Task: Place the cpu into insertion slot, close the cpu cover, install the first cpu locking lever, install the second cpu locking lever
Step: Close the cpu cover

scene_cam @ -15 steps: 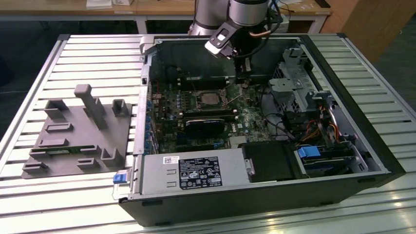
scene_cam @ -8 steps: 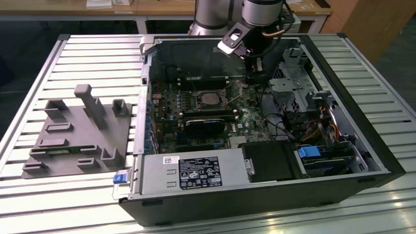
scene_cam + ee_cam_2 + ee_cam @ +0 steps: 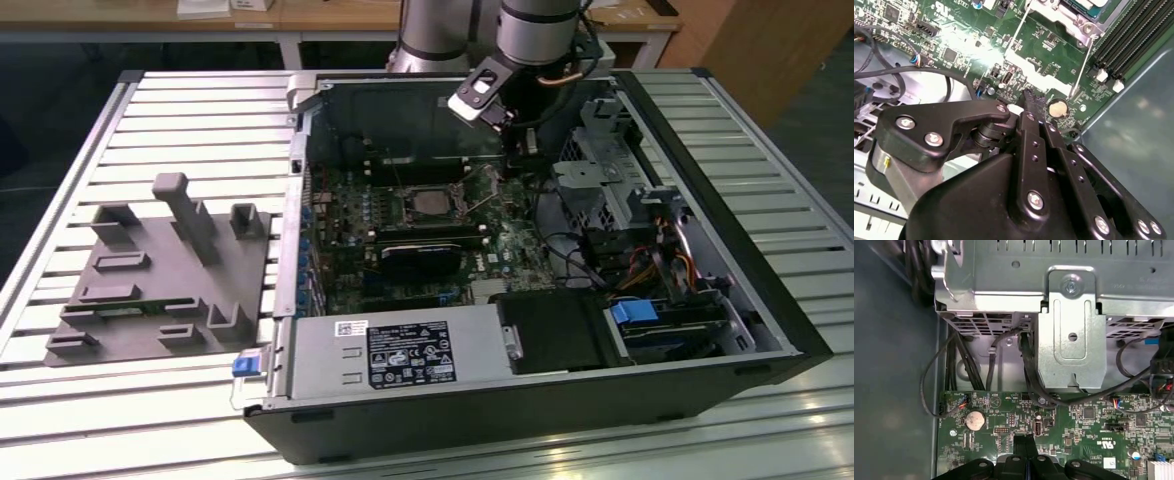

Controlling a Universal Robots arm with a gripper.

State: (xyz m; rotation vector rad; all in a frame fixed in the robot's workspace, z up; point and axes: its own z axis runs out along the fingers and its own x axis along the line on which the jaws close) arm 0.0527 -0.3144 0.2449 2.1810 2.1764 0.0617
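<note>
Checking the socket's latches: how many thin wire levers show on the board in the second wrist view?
2: one lever mid-board, the other lever beside the memory slots, ending near the coin cell. More may be hidden.

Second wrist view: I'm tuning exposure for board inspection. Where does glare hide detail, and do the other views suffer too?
Second wrist view: glare whitens a patch of the motherboard; first wrist view: evenly lit, coin cell clear; exterior view: the slatted table shines at its near edge, and inside the case it is dim.
</note>
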